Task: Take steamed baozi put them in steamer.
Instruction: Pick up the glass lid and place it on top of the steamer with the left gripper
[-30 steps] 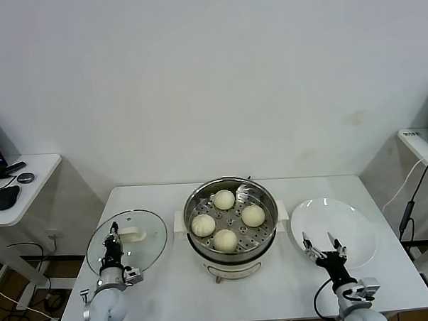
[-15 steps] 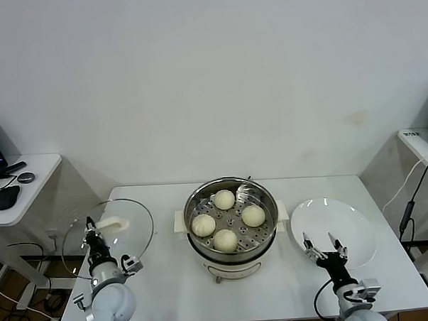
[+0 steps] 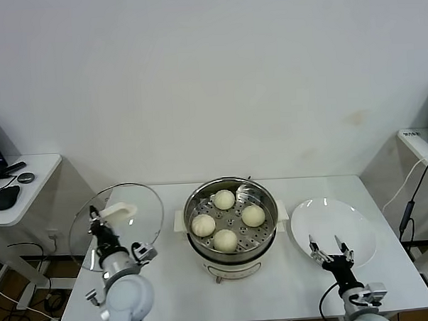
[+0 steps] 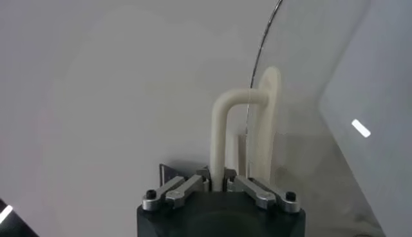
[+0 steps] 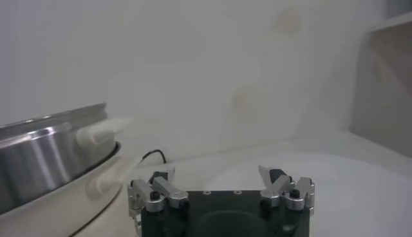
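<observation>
The desk (image 3: 170, 290) carries the steamer (image 3: 232, 227), and all four steamed baozi (image 3: 224, 220) sit inside it. The plate (image 3: 352, 229) has none. The left pincer (image 3: 100, 224) grips the glass lid (image 3: 141, 206) by its handle. Next, I think, it must carry the lid over the steamer. The right pincer (image 3: 330, 248) waits open above the plate.

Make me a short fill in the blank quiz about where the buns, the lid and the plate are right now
1. All ___ baozi sit inside the steamer.
2. The left gripper holds the glass lid by its ___.
3. The white plate on the steamer's right is ___.

Missing words: four; handle; empty
</observation>
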Controlling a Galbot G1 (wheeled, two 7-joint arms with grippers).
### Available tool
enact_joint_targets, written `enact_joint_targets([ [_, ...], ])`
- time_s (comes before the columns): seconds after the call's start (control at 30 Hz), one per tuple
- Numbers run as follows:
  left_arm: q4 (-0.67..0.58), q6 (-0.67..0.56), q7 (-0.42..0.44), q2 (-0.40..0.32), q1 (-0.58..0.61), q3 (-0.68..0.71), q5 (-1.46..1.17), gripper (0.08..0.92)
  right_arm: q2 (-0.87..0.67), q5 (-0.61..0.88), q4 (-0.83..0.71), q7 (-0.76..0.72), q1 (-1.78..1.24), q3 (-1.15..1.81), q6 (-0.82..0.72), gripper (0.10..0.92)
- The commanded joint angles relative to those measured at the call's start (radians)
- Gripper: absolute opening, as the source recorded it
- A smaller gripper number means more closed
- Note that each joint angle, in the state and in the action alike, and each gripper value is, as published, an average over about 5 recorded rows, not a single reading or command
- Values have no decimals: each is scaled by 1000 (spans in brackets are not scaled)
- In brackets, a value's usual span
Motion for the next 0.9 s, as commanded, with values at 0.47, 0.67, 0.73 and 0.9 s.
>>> enact_joint_targets([
  [0.47, 16, 45, 139, -45, -173, 539, -57, 171, 30, -53, 2, 4, -47, 53, 1, 823],
  [0.67, 108, 46, 96, -46, -203, 601, -119, 171, 35, -62, 1, 6, -47, 53, -1, 823],
  [0.73, 118, 46, 97, -48, -212, 610, -125, 171, 33, -62, 0, 6, -50, 56, -1, 823],
  [0.9, 136, 46, 104, -48, -230, 615, -85, 171, 35, -63, -1, 7, -49, 59, -1, 823],
])
